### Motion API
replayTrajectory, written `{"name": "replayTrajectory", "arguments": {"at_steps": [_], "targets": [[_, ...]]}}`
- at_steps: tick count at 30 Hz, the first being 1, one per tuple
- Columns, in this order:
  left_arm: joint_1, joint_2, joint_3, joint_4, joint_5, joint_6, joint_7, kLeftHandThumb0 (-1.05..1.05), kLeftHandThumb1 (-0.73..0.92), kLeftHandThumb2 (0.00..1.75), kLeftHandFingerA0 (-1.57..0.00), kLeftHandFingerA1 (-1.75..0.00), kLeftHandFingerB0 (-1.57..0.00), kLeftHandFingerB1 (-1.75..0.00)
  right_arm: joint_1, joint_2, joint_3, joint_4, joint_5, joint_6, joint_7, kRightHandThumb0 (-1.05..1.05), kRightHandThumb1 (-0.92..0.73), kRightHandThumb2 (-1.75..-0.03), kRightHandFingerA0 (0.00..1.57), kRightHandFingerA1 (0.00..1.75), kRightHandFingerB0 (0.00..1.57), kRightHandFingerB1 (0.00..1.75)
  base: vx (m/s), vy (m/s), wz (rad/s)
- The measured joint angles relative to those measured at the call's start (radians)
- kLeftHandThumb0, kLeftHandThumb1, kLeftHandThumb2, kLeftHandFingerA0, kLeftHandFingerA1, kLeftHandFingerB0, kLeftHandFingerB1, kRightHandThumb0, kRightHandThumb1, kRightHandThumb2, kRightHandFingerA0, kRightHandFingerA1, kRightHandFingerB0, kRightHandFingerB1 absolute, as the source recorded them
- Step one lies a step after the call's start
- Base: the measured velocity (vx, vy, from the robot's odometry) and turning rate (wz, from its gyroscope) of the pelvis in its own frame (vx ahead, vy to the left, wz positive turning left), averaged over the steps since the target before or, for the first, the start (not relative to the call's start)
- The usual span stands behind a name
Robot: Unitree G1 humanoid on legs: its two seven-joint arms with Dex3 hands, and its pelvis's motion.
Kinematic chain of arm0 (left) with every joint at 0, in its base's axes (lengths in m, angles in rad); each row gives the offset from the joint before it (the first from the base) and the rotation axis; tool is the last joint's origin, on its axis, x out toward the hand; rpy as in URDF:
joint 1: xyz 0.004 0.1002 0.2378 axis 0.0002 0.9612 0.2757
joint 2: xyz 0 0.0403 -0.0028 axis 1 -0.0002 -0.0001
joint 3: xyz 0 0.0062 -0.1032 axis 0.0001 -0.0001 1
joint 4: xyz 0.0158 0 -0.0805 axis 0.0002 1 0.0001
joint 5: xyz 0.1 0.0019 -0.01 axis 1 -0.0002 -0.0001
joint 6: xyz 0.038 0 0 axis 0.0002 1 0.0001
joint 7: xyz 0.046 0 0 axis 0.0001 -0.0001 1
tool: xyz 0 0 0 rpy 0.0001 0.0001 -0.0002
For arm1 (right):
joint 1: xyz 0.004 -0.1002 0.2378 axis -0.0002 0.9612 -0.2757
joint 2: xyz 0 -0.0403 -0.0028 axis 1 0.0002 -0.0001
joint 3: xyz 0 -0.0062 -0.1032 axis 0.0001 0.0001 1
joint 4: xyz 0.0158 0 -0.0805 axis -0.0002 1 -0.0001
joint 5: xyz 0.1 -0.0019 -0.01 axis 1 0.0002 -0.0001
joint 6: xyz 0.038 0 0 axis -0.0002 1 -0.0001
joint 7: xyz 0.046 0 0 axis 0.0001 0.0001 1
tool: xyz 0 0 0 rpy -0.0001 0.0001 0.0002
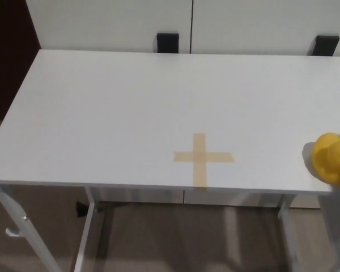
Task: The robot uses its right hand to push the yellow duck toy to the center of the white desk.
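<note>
A yellow duck toy (pixel 331 158) with an orange beak stands upright on the white desk (pixel 130 107), at its front right corner, cut slightly by the picture's right edge. Its beak points right. A tan tape cross (pixel 203 157) marks the desk near the front edge, well left of the duck. Neither of my hands shows in the head view.
White cabinet doors stand behind the desk, with two black brackets (pixel 168 42) at its far edge. The desk's front edge runs just below the cross. Grey metal legs (pixel 93 226) and a tan floor show underneath.
</note>
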Motion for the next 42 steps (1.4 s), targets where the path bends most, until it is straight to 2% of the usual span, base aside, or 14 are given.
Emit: {"name": "replayTrajectory", "arguments": {"at_steps": [4,7,21,22,23,24,32,34,35,37,38,39,40,42], "targets": [[-0.001,-0.001,-0.001,0.000,0.000,0.000,0.001,-0.14,0.67,0.64,-0.89,-0.66,-0.84,-0.59,-0.019,0.032,0.058,0.017,-0.029,0.006,-0.005,-0.88,-0.91,-0.79,0.18,0.43,0.13,0.34,0.00,0.000,0.00],[0.000,-0.002,-0.002,0.001,0.000,0.000,0.001,-0.13,0.67,0.64,-0.89,-0.63,-0.81,-0.58,-0.020,0.053,0.094,0.022,-0.049,0.018,-0.006,-0.87,-0.92,-0.75,0.22,0.43,0.19,0.35,0.00,0.000,0.00],[0.003,-0.005,-0.019,0.000,0.002,0.000,0.004,-0.14,0.67,0.67,-0.92,-0.72,-0.85,-0.60,-0.016,0.135,0.150,0.048,-0.090,0.074,-0.024,-0.84,-0.92,-0.75,0.29,0.43,0.17,0.34,0.00,0.000,0.00],[0.003,-0.005,-0.019,0.000,0.002,0.000,0.004,-0.13,0.68,0.64,-0.89,-0.65,-0.82,-0.57,-0.016,0.135,0.150,0.048,-0.090,0.074,-0.024,-0.80,-0.77,-1.11,0.25,0.53,0.14,0.46,0.00,0.000,0.00],[0.003,-0.007,-0.020,0.000,0.003,0.000,0.005,-0.13,0.68,0.64,-0.89,-0.65,-0.82,-0.57,-0.011,0.151,0.151,0.051,-0.093,0.078,-0.031,-0.80,-0.77,-1.11,0.25,0.53,0.14,0.46,0.00,0.000,0.00],[0.004,-0.009,-0.021,0.000,0.003,0.000,0.005,-0.13,0.69,0.67,-0.87,-0.64,-0.82,-0.58,-0.009,0.158,0.151,0.052,-0.094,0.080,-0.035,-0.85,-0.92,-0.77,0.33,0.45,0.18,0.36,0.00,0.000,0.00],[0.013,-0.017,-0.034,-0.001,0.006,0.000,0.010,-0.13,0.68,0.65,-0.89,-0.66,-0.86,-0.59,0.019,0.200,0.142,0.058,-0.099,0.081,-0.079,-0.87,-0.91,-0.77,0.32,0.45,0.23,0.37,0.00,0.000,0.00],[0.015,-0.018,-0.037,-0.001,0.006,0.000,0.010,-0.11,0.68,0.68,-0.86,-0.64,-0.82,-0.59,0.026,0.220,0.131,0.061,-0.097,0.081,-0.095,-0.88,-0.87,-0.83,0.35,0.45,0.24,0.38,0.00,0.000,0.00],[0.015,-0.019,-0.037,-0.001,0.006,0.000,0.010,-0.10,0.67,0.70,-0.89,-0.67,-0.86,-0.60,0.027,0.227,0.128,0.062,-0.096,0.081,-0.100,-0.73,-0.78,-1.20,0.35,0.59,0.11,0.44,0.00,0.000,0.00],[0.015,-0.020,-0.037,-0.001,0.006,0.000,0.010,-0.10,0.67,0.70,-0.89,-0.67,-0.86,-0.60,0.031,0.241,0.121,0.066,-0.095,0.081,-0.114,-0.73,-0.78,-1.20,0.35,0.59,0.11,0.44,0.00,0.000,0.00],[0.015,-0.020,-0.037,-0.001,0.006,0.000,0.010,-0.09,0.66,0.72,-0.88,-0.67,-0.85,-0.61,0.031,0.245,0.118,0.067,-0.095,0.081,-0.117,-0.82,-0.92,-0.76,0.36,0.44,0.28,0.38,0.00,0.000,0.00],[0.016,-0.022,-0.037,-0.001,0.006,0.000,0.010,-0.09,0.66,0.72,-0.88,-0.67,-0.85,-0.61,0.033,0.260,0.109,0.071,-0.093,0.081,-0.131,-0.82,-0.92,-0.76,0.36,0.44,0.28,0.38,0.00,0.000,0.00],[0.017,-0.022,-0.037,-0.001,0.006,0.000,0.010,-0.10,0.67,0.68,-0.86,-0.64,-0.83,-0.60,0.033,0.264,0.107,0.071,-0.093,0.080,-0.135,-0.87,-0.86,-0.88,0.35,0.46,0.25,0.40,0.00,0.000,0.00],[0.018,-0.024,-0.037,-0.002,0.006,0.000,0.010,-0.10,0.67,0.71,-0.86,-0.65,-0.82,-0.60,0.033,0.276,0.101,0.071,-0.091,0.079,-0.148,-0.89,-0.86,-0.88,0.36,0.47,0.26,0.41,0.00,0.000,0.00]]}}
